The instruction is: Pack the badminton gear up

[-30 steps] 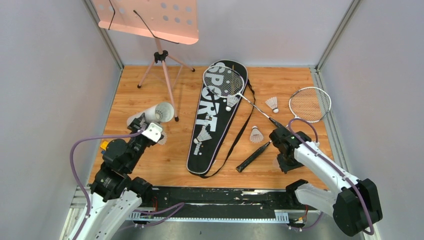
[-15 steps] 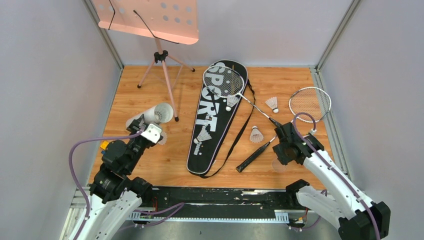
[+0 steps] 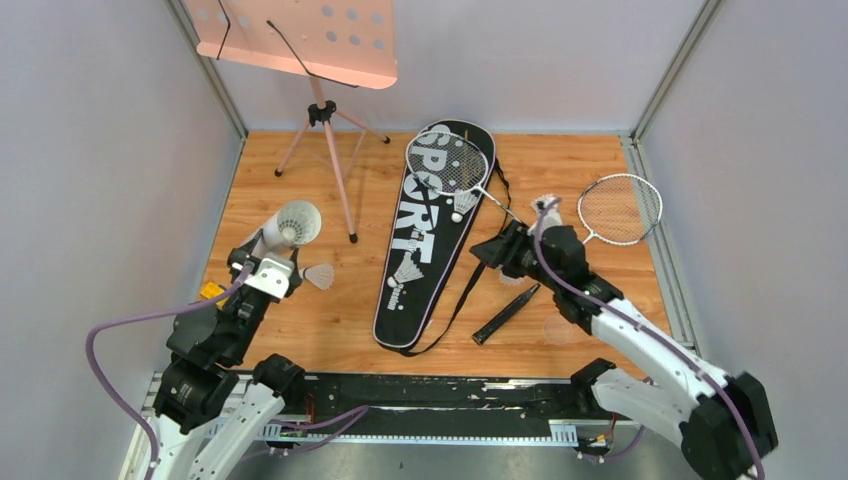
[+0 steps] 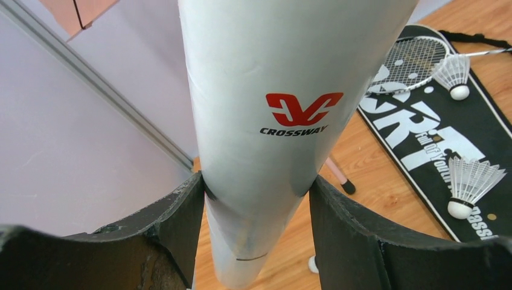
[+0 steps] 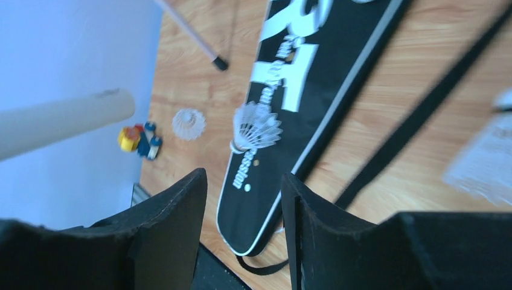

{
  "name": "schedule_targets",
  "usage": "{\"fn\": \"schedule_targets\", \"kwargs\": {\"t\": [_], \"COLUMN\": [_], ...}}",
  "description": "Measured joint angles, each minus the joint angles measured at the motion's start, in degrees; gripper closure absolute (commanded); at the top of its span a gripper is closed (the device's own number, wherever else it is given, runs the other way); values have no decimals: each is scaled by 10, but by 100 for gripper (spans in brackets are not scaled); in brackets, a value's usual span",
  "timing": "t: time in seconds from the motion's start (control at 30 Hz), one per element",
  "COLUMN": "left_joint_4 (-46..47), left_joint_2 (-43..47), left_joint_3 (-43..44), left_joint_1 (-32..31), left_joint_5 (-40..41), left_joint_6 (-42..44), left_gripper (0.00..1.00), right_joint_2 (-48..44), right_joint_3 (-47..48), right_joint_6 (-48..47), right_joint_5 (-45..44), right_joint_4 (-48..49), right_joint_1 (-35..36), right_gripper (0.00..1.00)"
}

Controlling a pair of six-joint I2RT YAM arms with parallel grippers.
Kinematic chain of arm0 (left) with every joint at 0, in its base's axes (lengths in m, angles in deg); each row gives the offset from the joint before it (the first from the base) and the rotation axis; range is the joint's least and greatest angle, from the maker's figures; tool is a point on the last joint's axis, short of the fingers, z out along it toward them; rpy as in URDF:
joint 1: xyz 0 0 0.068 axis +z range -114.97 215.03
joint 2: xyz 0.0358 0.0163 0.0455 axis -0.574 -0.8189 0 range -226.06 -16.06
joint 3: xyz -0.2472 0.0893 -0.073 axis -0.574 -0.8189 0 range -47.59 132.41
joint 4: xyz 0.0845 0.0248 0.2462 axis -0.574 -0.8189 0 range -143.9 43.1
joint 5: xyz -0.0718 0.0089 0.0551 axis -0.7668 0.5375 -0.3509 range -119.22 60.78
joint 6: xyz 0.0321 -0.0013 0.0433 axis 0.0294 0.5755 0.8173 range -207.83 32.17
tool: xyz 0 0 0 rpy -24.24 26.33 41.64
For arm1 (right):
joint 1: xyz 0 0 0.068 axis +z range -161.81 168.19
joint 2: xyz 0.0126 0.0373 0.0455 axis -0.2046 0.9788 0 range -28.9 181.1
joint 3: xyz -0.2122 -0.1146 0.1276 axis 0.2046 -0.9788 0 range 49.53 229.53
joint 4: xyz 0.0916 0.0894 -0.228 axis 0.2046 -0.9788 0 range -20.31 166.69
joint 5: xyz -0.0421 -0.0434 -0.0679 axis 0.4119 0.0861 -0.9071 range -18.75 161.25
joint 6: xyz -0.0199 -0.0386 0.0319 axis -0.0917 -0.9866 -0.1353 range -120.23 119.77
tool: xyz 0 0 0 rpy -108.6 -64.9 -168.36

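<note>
Left gripper [image 4: 256, 187]: clamped on the white tube [image 4: 272, 72] near its lower end. Both black fingers [image 4: 181, 223] press its sides, just below a red logo and the word CROSSWAY.
Tube position: tilted over the left part of the table [image 3: 340, 320], with its open mouth raised and toward the far side, beside a leg of the pink music stand [image 3: 300, 35].
Right gripper [image 5: 243, 181]: jaws parted with nothing between them. It hangs over the right edge of the black bag [image 3: 430, 250], near the middle of the table.
Bag: lies flat lengthwise at table centre, lettered SPORT, its strap trailing off to the right.
First racket [image 3: 447, 163]: its head rests on the far end of the bag, and its shaft runs out under the right arm.
Second racket [image 3: 620, 208]: its head lies on bare wood at the far right. A black handle [image 3: 507, 313] lies nearer, but the arm hides the join.
Shuttlecocks: the upper shuttlecock [image 3: 462, 205] and the lower shuttlecock [image 3: 405, 270] sit on the bag. The loose shuttlecock [image 3: 320, 276] lies on the wood just beside the left gripper. The far shuttlecock [image 3: 547, 205] is partly hidden by the right arm's cable.
Toy [image 3: 210, 291]: yellow and blue, at the table's left edge near the left arm.
</note>
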Motion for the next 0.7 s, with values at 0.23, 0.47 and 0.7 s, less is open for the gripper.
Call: {"fn": "schedule_targets", "kwargs": {"t": [0.23,0.47,0.7], "left_joint_4": [-49,-85,-102], "left_joint_2": [1,5,15], "left_joint_3": [49,97,119], "left_joint_1": [0,0,0], "left_joint_5": [-24,-48,-49], "left_joint_6": [-19,-25,-25], "left_gripper": [47,47,47], "right_joint_2": [233,464,665], "right_joint_3": [120,282,420], "right_joint_6": [-41,-14,59], "right_joint_5": [40,43,68], "right_joint_4": [125,252,287], "right_joint_1": [127,233,260], "right_gripper": [44,46,50]}}
